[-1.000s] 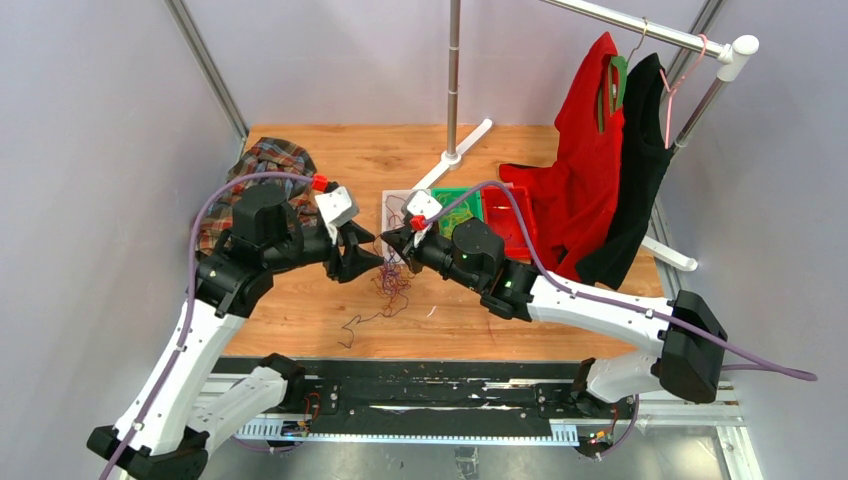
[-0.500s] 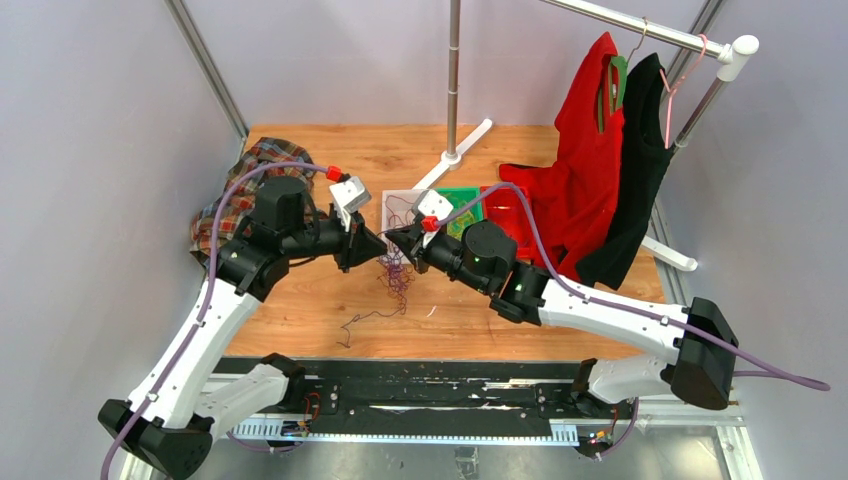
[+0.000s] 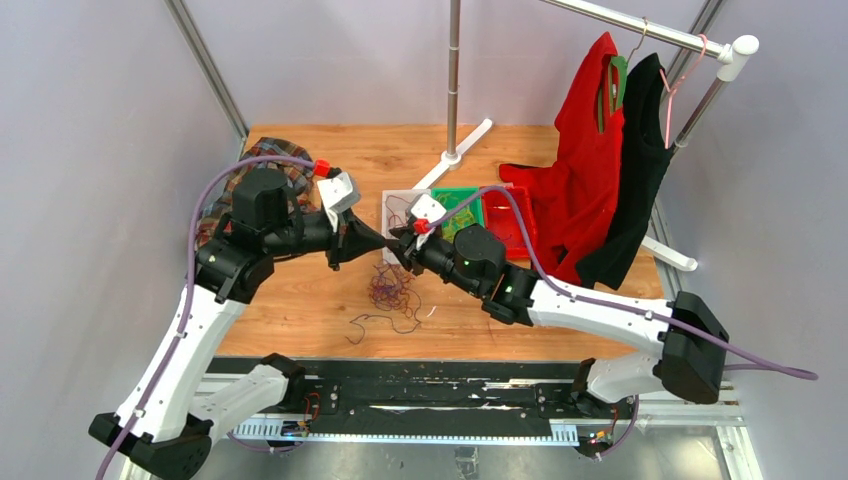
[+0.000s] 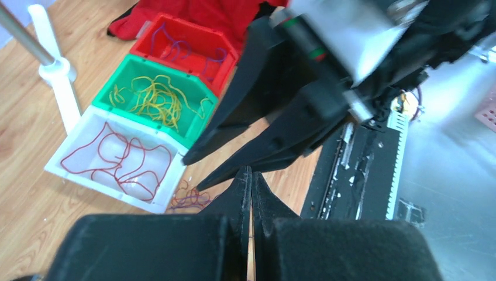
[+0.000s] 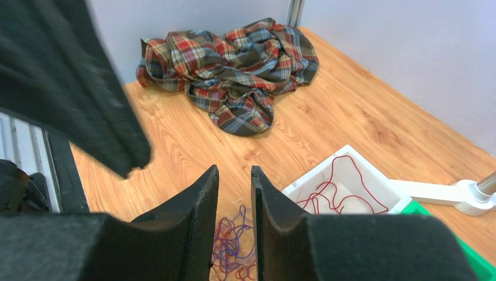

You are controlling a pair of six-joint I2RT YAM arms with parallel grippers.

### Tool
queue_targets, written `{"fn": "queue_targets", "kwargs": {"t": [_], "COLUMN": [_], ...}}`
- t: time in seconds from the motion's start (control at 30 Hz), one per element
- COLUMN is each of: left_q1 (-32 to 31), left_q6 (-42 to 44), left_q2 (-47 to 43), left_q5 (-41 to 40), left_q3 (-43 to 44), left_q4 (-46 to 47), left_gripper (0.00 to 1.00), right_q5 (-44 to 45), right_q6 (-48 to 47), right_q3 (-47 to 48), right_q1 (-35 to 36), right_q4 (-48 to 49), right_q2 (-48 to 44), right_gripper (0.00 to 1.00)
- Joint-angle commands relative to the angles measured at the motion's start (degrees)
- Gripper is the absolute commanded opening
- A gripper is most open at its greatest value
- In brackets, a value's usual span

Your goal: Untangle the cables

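Observation:
A tangle of purple and dark red cables lies on the wooden table, with a loose dark strand just in front of it. My two grippers meet tip to tip above it. The left gripper is shut, and I can make out no strand between its fingers. The right gripper has its jaws slightly apart and empty. Through that gap the tangle shows on the table below. It also lies beside the white bin in the left wrist view.
Three bins stand behind the grippers: a white bin with red strands, a green bin with yellow ones, and a red bin with purple ones. A plaid shirt lies far left. A rack pole and hanging red and black garments stand at the right.
The tangle that hung between the grippers has dropped onto the table. The right gripper has opened. The left gripper has closed fully.

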Motion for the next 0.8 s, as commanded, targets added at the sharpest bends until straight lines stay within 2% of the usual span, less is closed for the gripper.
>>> {"fn": "queue_targets", "kwargs": {"t": [0.0,0.1,0.17,0.2,0.3,0.37,0.53,0.77], "left_q1": [0.29,0.27,0.26,0.31,0.35,0.93,3.05,3.80], "left_q6": [1.89,6.23,9.43,10.51,11.22,8.46,0.25,-3.46], "left_q2": [-0.29,-0.23,-0.63,-0.89,-0.93,0.85,9.68,19.02], "left_q5": [5.80,3.12,-3.28,-6.85,-17.32,-21.84,-21.78,-24.52], "left_q3": [1.81,2.75,1.78,0.08,-6.90,-11.18,-14.04,-14.57], "left_q4": [-4.06,-8.88,-12.45,-13.55,-13.53,-11.56,-8.09,0.68], "left_gripper": [0.00,0.01,0.01,0.05,0.26,0.30,0.58,0.61], "right_q5": [-0.64,0.99,4.93,6.67,10.29,11.53,14.87,16.53], "right_q6": [2.07,2.80,2.81,2.62,2.27,2.71,2.62,1.22], "right_q3": [1.72,0.57,-1.31,-2.75,-7.67,-10.20,-15.29,-16.00], "right_q1": [0.76,0.76,0.72,0.73,0.36,0.24,0.15,0.15], "right_q4": [3.56,3.05,1.48,0.99,0.67,0.32,0.68,1.07], "right_q2": [2.87,3.35,2.51,1.67,-0.86,-2.81,-6.62,-8.60], "right_gripper": [0.28,0.27,0.25,0.26,0.36,0.41,0.42,0.42]}}
